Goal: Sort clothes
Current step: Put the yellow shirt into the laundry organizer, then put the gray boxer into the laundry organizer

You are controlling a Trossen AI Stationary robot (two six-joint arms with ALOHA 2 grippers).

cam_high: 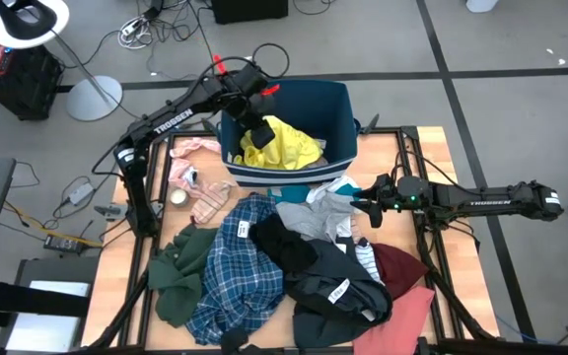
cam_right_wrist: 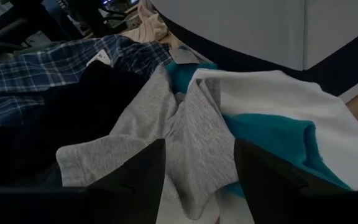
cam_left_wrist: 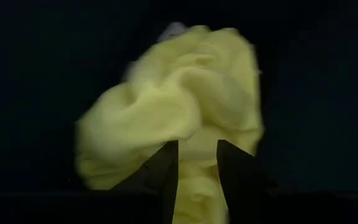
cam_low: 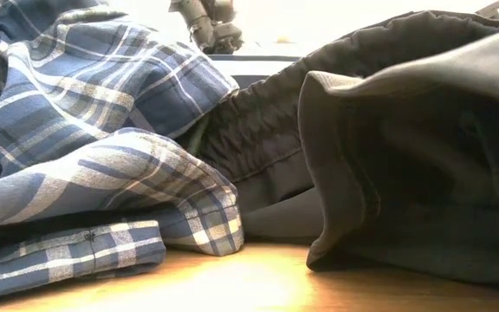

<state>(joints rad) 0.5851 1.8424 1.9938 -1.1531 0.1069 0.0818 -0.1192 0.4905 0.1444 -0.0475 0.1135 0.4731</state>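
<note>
High view: left hand (cam_high: 261, 133), fingers parted, apparently gripping nothing, above yellow garment (cam_high: 286, 146) in bin (cam_high: 338, 108); descent may snag fabric; right hand (cam_high: 361, 205) open, empty.

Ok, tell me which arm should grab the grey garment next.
Right. Its end effector hangs open just over the grey garment beside the bin, fingers either side. The left end effector is over the bin, above the yellow garment.

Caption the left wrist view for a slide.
Left gripper, fingers open, poised over the crumpled yellow garment in the dark bin.
</note>
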